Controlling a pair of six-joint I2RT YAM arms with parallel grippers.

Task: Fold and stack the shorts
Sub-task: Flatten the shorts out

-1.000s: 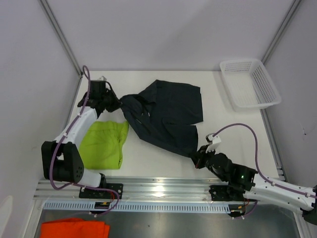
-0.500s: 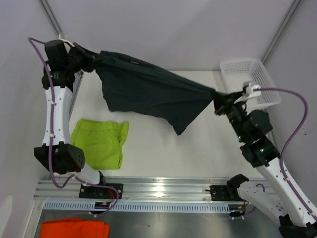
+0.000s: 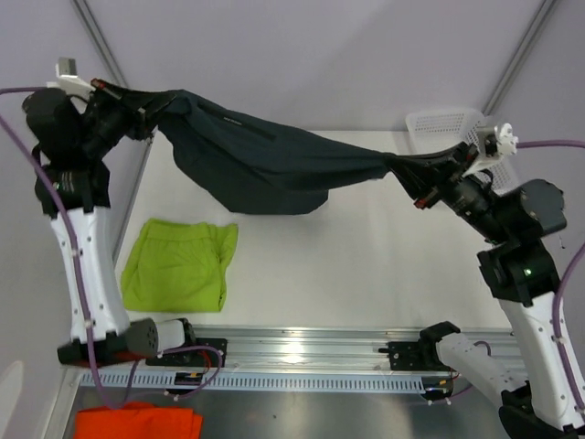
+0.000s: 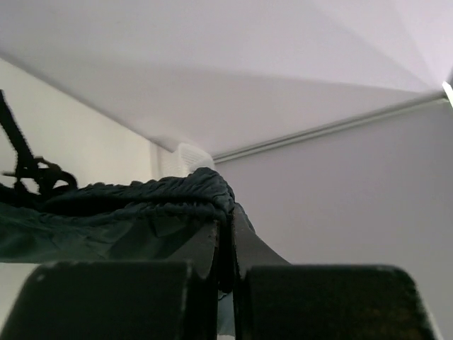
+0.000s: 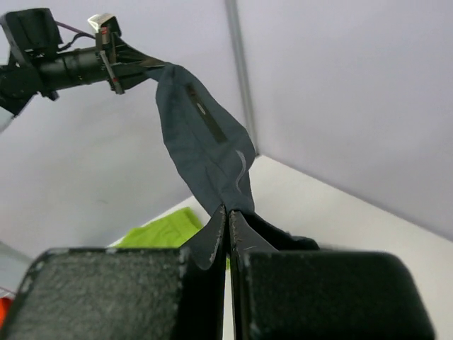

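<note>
Above the table (image 3: 384, 274), the dark shorts (image 3: 265, 160) hang stretched between the arms. The lime shorts (image 3: 183, 265) lie flat at near left. The left gripper (image 4: 225, 237) and right gripper (image 5: 228, 219) each clamp one end. Risk: excess tension pulls fabric from either thin pinch, and the garment drops crumpled.

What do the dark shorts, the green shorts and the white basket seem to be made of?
Dark shorts: thin matte fabric, perhaps synthetic; it sags and bunches.
Green shorts: soft matte cloth, creased.
White basket: likely rigid plastic, lattice walls.
</note>
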